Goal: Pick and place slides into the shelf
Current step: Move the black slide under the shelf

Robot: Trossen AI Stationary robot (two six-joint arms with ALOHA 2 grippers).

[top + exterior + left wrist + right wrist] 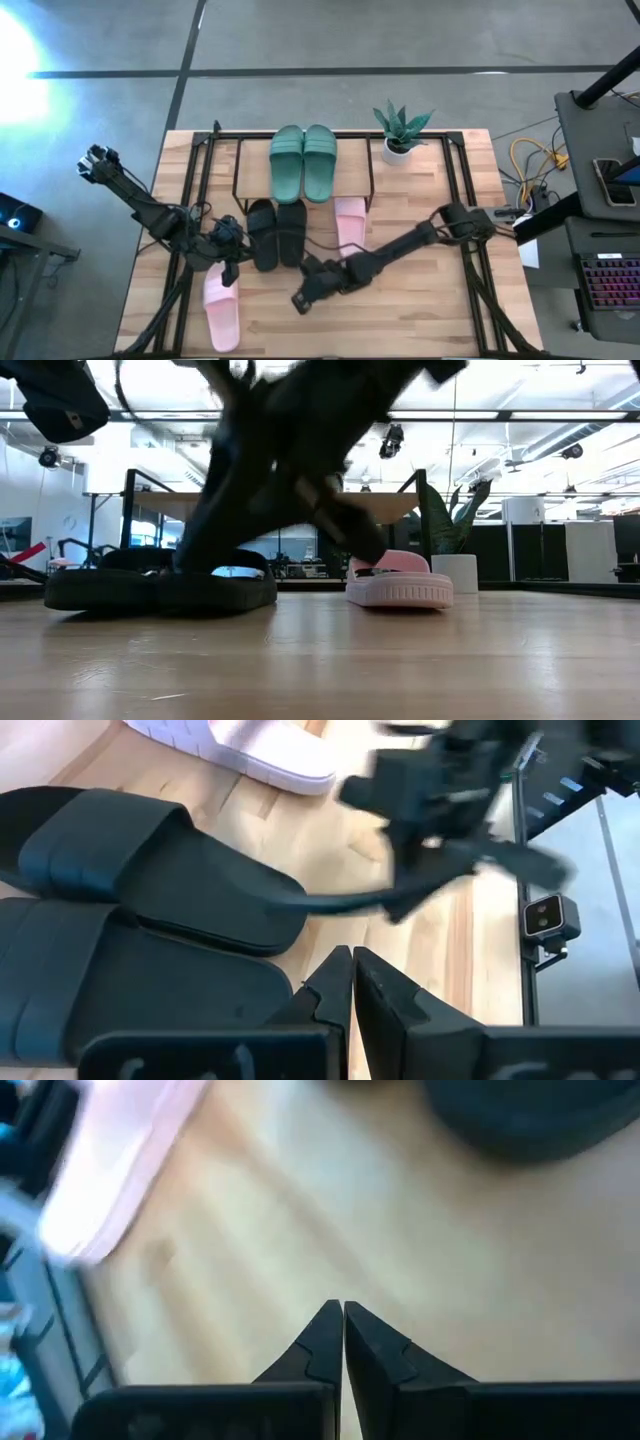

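Note:
A green pair of slides point(303, 162) lies on the top board of the shelf point(352, 160) at the table's far side. In front of the shelf a black pair point(277, 232) rests sole-down on the table, with one pink slide point(350, 222) to its right. A second pink slide point(221, 308) lies near the front left. My left gripper point(231, 272) hangs shut, holding nothing, just left of the black pair point(130, 880). My right gripper point(298, 303) is shut with nothing in it over bare wood point(342, 1315), in front of the black pair.
A small potted plant point(400, 130) stands at the shelf's right end. Black frame rails point(190, 180) run along the table's left and right sides. Bare wood lies open toward the front right point(420, 310). In the low view, an arm point(290, 460) blocks the middle.

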